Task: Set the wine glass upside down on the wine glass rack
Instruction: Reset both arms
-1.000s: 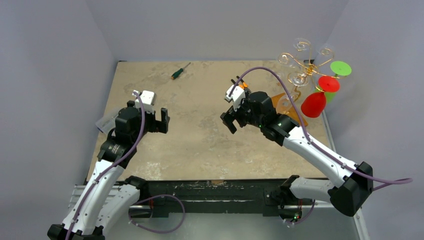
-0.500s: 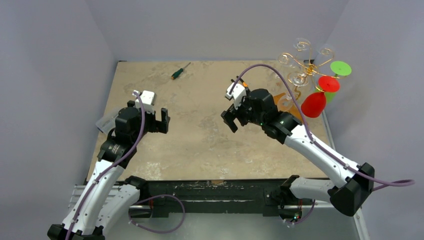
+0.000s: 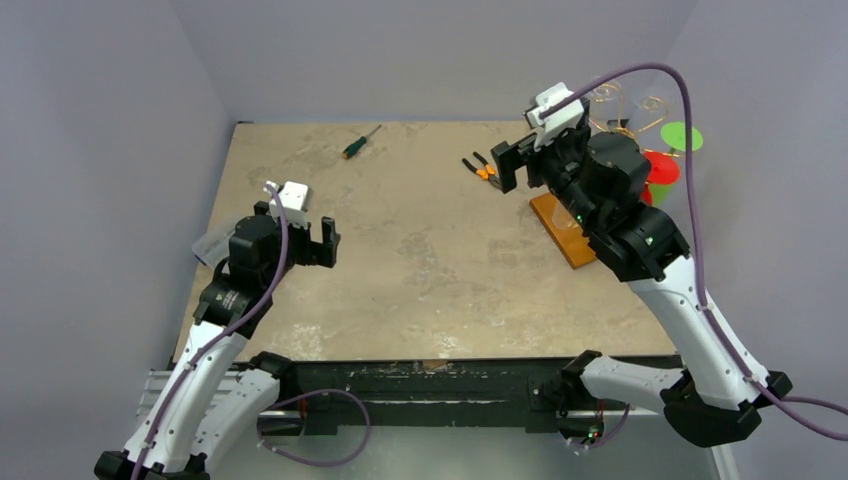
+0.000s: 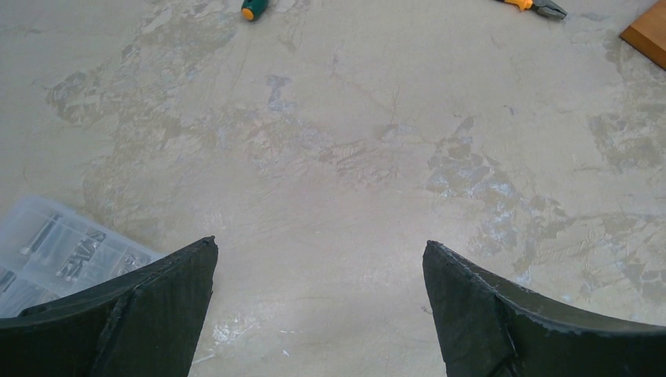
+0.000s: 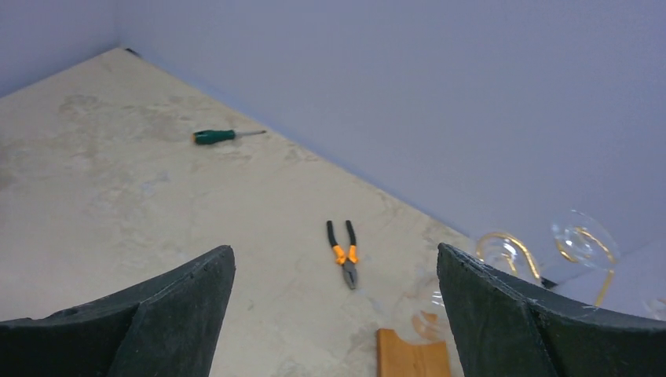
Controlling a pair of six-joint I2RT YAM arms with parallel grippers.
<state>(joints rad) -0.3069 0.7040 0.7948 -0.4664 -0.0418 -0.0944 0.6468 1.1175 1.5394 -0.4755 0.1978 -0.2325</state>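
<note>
Left gripper (image 4: 318,245) and right gripper (image 5: 334,250) both gape wide, with nothing between the fingers. Left one hangs low over the table (image 3: 420,270), with a clear box (image 4: 55,251) near its left finger. Right one sits high at the far right, facing the pliers (image 3: 480,167) and screwdriver (image 3: 360,143). Behind that arm stands the rack (image 3: 560,225), its wooden base on the table. Clear glass feet (image 5: 585,238) sit in its gold curls. Red glass (image 3: 662,168) and green glass (image 3: 682,135) peek out by the rack, mostly hidden.

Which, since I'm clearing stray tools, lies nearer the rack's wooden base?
The orange-handled pliers, close to the far end of the wooden base; the green-handled screwdriver lies much farther off to its left.
</note>
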